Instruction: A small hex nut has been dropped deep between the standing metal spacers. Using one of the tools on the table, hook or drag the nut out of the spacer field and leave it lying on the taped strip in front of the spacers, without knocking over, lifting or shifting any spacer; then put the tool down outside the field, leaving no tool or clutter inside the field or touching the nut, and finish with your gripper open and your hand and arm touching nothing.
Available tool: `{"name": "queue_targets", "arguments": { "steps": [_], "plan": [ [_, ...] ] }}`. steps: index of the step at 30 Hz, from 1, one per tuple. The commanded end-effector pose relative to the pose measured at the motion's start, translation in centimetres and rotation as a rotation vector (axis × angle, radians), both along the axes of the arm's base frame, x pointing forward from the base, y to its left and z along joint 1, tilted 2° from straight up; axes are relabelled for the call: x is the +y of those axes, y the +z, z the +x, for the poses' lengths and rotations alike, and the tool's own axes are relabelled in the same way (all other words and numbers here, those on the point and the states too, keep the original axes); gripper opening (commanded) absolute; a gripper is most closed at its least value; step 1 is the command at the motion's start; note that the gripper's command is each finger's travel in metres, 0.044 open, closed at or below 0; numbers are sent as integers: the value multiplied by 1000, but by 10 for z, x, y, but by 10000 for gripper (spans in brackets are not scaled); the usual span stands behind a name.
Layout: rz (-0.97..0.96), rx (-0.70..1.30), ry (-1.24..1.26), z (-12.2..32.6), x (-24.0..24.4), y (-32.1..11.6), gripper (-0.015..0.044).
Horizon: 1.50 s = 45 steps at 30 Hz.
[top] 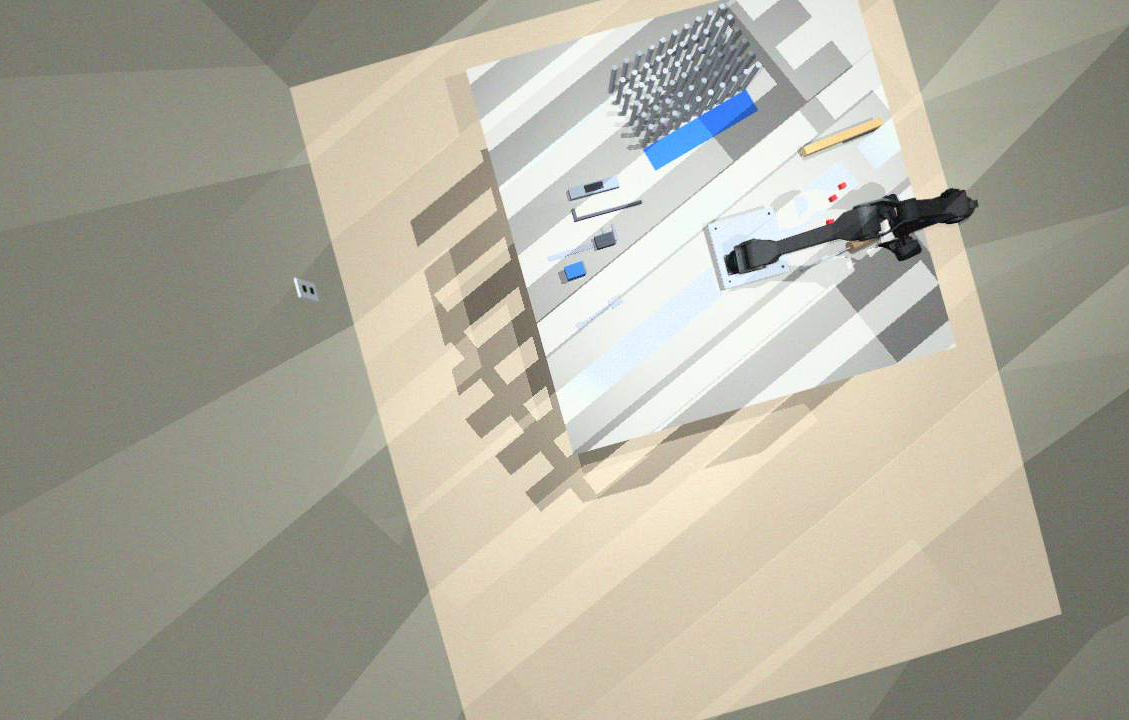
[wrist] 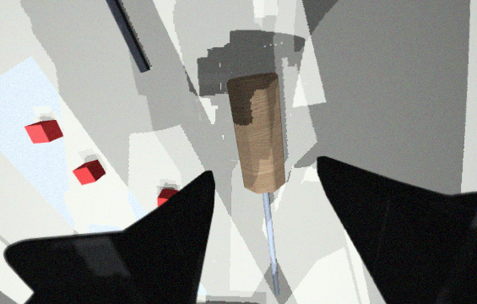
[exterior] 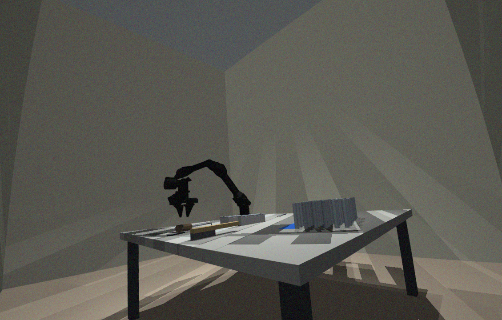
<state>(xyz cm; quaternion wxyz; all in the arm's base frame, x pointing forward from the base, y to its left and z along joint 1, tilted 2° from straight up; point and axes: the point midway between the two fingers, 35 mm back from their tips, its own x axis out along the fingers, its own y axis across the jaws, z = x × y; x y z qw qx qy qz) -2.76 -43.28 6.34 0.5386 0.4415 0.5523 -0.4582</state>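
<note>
My gripper (exterior: 184,216) (wrist: 264,171) is open and empty, pointing down above the wooden-handled tool (top: 859,244) (exterior: 183,227) (wrist: 259,139). In the wrist view the handle lies between and beyond the fingertips, and its thin metal shaft runs toward the bottom. A visible gap separates fingers and handle in the exterior view. The standing metal spacers (exterior: 320,214) form a dense upright field at the top of the top view. The blue taped strip (top: 680,147) (exterior: 289,226) lies along their front. The hex nut cannot be made out.
A yellow-topped bar (top: 841,137) (exterior: 214,228) lies between the arm and spacers. Small red blocks (top: 842,186) (wrist: 44,132) and a dark rod (wrist: 130,38) lie near the handle. A dark L-shaped tool (top: 608,211) and a blue block (top: 574,270) lie beyond the arm's base plate (top: 734,228).
</note>
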Motion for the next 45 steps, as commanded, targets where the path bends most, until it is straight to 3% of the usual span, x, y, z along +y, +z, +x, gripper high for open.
{"name": "queue_targets", "arguments": {
  "steps": [1,45],
  "plan": [
    [-2,4,2,-1,0,0,280],
    [-2,5,2,-3,-1,-67,280]
  ]
}}
